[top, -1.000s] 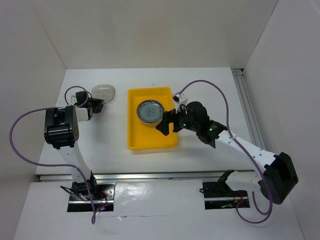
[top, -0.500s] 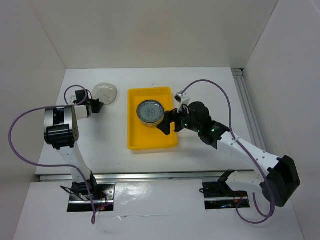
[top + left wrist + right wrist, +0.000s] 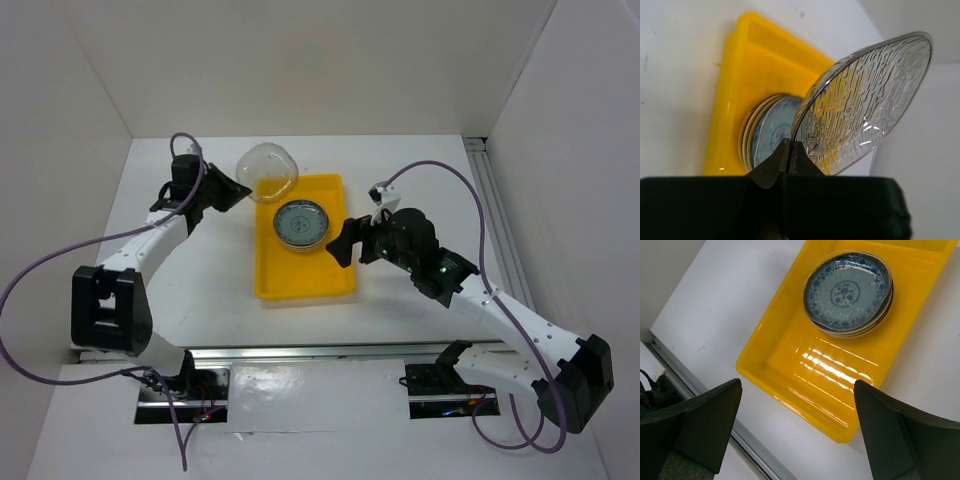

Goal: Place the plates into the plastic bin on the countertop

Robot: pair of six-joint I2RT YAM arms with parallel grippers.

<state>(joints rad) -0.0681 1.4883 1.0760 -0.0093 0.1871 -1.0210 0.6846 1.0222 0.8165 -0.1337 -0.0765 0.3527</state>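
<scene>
Several plates (image 3: 847,292) stacked in yellow bin (image 3: 805,390), left hand (image 3: 790,150) pinching glass plate (image 3: 865,105), right hand (image 3: 342,245) spread.

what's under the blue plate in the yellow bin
More plates: pale rims stick out beneath the blue plate, stacked in the yellow bin. The blue plate covers their faces, so patterns and exact count cannot be told.

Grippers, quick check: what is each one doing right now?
Left gripper: closed on the clear glass plate.
Right gripper: open, holding nothing.
</scene>
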